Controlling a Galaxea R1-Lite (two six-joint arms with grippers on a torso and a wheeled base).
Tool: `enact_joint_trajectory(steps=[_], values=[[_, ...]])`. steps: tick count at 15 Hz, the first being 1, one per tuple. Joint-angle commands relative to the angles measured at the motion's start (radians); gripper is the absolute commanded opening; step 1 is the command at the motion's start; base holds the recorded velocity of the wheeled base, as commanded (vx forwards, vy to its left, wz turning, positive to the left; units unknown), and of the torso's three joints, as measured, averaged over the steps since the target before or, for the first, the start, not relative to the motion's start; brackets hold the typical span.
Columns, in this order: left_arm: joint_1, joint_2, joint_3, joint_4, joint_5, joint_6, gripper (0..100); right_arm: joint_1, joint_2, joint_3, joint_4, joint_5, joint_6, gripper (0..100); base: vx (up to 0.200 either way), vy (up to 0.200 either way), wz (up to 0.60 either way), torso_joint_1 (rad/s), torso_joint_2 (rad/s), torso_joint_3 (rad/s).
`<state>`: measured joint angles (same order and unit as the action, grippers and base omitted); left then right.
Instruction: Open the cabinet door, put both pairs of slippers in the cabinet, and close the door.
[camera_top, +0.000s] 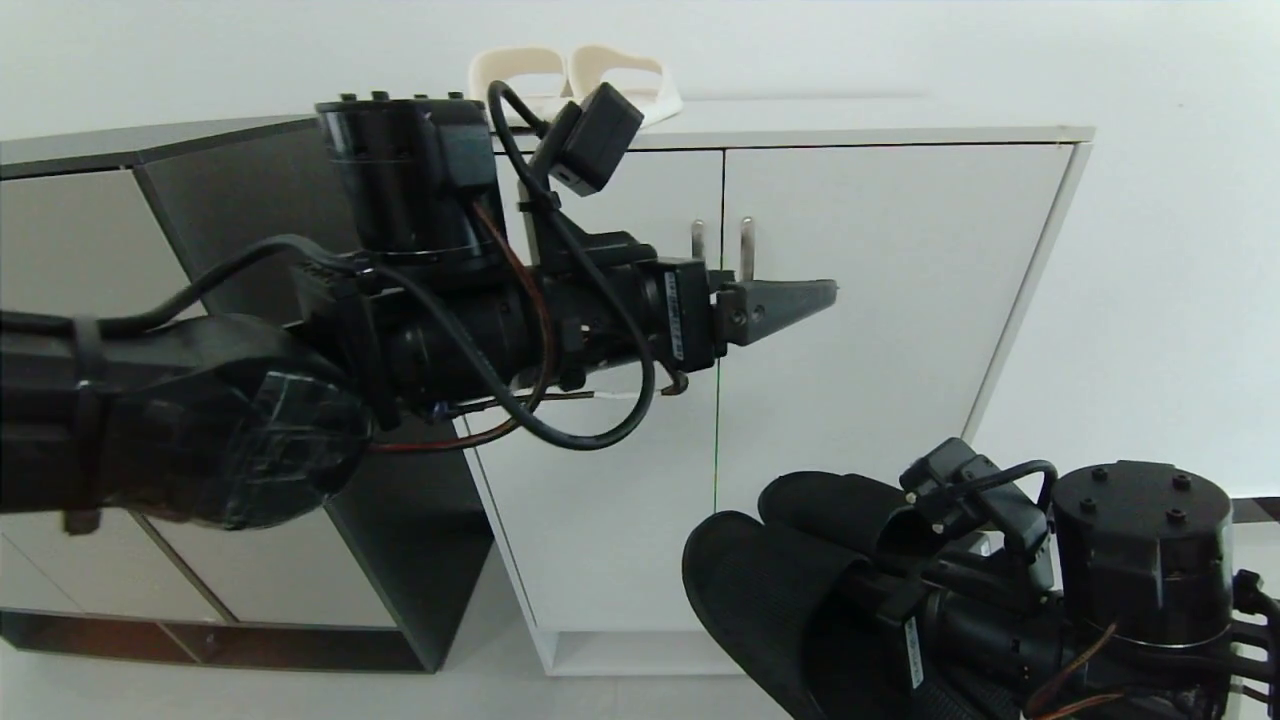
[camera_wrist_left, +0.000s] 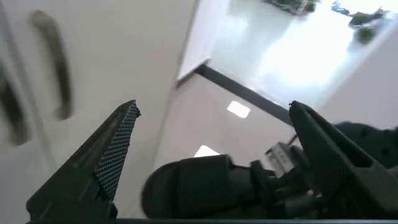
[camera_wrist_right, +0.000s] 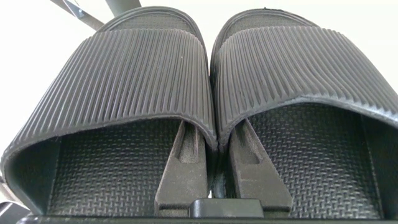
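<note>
The white cabinet (camera_top: 880, 300) has both doors closed, with two metal handles (camera_top: 746, 245) at the centre seam. My left gripper (camera_top: 790, 298) hangs open just in front of and slightly below those handles; in the left wrist view its fingers (camera_wrist_left: 118, 143) are spread wide with a handle (camera_wrist_left: 56, 65) off to one side. A pair of white slippers (camera_top: 575, 80) lies on the cabinet top. My right gripper (camera_wrist_right: 214, 149) is shut on the pair of black slippers (camera_top: 770, 570), pinching their touching inner sides under the ribbed straps (camera_wrist_right: 124, 74), low in front of the right door.
A dark cabinet (camera_top: 250, 200) stands against the white one on the left. A white wall (camera_top: 1170, 300) rises to the right of the cabinet, with bare floor (camera_top: 500, 690) below.
</note>
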<state>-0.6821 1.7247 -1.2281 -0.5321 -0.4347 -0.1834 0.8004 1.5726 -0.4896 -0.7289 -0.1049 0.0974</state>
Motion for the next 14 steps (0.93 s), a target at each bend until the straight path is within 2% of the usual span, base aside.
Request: enact_joint_trajectory(steps=[1, 2, 4, 5, 7, 8, 14], values=[[0.003, 0.093, -0.116, 0.043, -0.088, -0.067, 100, 0.0, -0.002, 0.003, 0.0, -0.001, 0.001, 0, 0.0, 0.0, 0.0, 0.0, 0.0, 0.0], [0.012, 0.113, -0.156, 0.066, -0.13, -0.088, 100, 0.0, -0.003, 0.005, 0.0, -0.001, 0.001, 0, 0.0, 0.0, 0.0, 0.0, 0.0, 0.0], [0.03, 0.174, -0.228, 0.087, -0.139, -0.09, 100, 0.0, -0.002, 0.005, 0.0, 0.001, 0.001, 0, 0.0, 0.0, 0.0, 0.0, 0.0, 0.0], [0.03, 0.174, -0.228, 0.087, -0.139, -0.09, 100, 0.0, -0.002, 0.005, 0.0, 0.001, 0.001, 0, 0.0, 0.0, 0.0, 0.0, 0.0, 0.0], [0.046, 0.196, -0.255, 0.086, -0.058, -0.059, 100, -0.001, 0.0, 0.005, 0.0, 0.001, 0.001, 0, 0.0, 0.0, 0.0, 0.0, 0.0, 0.0], [0.046, 0.194, -0.258, 0.087, -0.044, -0.048, 100, -0.001, 0.001, 0.005, 0.0, 0.001, 0.001, 0, 0.0, 0.0, 0.0, 0.0, 0.0, 0.0], [0.049, 0.193, -0.286, 0.141, 0.048, -0.031, 100, -0.001, 0.004, 0.02, 0.0, 0.001, -0.001, 0, 0.0, 0.0, 0.0, 0.0, 0.0, 0.0]])
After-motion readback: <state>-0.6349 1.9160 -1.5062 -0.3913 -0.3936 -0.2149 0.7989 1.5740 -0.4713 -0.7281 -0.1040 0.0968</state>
